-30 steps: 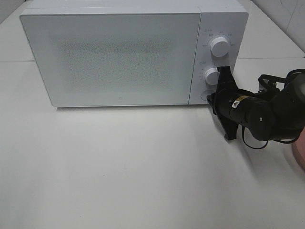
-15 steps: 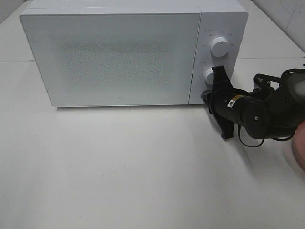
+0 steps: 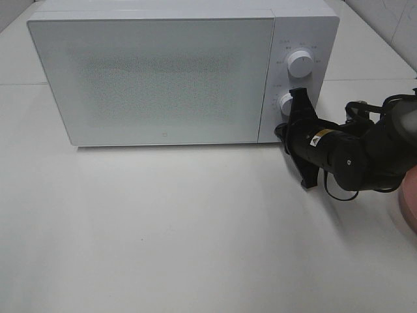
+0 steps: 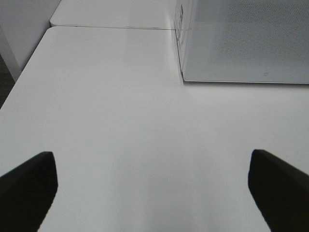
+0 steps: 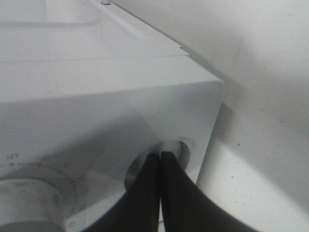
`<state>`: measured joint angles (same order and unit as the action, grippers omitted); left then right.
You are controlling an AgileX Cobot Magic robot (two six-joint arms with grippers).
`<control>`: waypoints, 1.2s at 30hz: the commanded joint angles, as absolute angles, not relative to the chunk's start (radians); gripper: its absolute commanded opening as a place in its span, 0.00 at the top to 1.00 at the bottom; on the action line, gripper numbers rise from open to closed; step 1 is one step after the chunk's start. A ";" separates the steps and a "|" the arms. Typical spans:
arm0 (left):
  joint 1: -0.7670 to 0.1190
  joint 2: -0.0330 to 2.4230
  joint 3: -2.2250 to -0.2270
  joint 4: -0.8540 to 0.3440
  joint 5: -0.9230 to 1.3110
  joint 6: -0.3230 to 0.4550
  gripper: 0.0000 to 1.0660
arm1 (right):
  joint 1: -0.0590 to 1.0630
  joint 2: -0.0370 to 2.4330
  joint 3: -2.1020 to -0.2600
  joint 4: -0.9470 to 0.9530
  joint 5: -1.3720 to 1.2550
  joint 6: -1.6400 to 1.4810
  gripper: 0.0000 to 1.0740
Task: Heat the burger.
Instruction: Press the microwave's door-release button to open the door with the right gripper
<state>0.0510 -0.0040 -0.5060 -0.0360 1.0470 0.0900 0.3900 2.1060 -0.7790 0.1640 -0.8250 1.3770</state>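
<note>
Microwave [image 3: 156, 78] closed, inside hidden; right claw [image 5: 160, 155] pinched together, empty, tips at its button [image 5: 181, 147]; left claw [image 4: 154, 181] spread wide, empty

Burger out of sight in every view. White microwave [image 3: 319, 19] standing at 12 o'clock on the table [image 3: 163, 228], front turned toward the high camera, wide speckled grey door [image 3: 156, 78] closed flush. Control panel at 3 o'clock of the door, two round white knobs stacked there, upper knob [image 3: 300, 63] over lower knob [image 3: 287, 104], round button [image 5: 182, 149] beneath at 6 o'clock. Right gripper [image 5: 160, 155], tips pinched together, set at that button's rim
</note>
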 commanded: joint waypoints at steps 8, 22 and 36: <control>0.047 -0.024 -0.505 -0.038 1.047 0.086 0.04 | 0.376 2.081 -0.856 0.226 -0.968 1.327 1.00; 0.047 -0.024 -0.505 -0.038 1.047 0.086 0.04 | 0.376 2.091 -0.926 0.244 -0.946 1.329 1.00; 0.047 -0.024 -0.505 -0.038 1.047 0.086 0.04 | 0.423 2.091 -0.925 0.267 -0.860 1.361 1.00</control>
<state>0.0510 -0.0040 -0.5060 -0.0360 1.0470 0.0900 0.4200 2.1060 -0.8550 0.2940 -0.6890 1.3530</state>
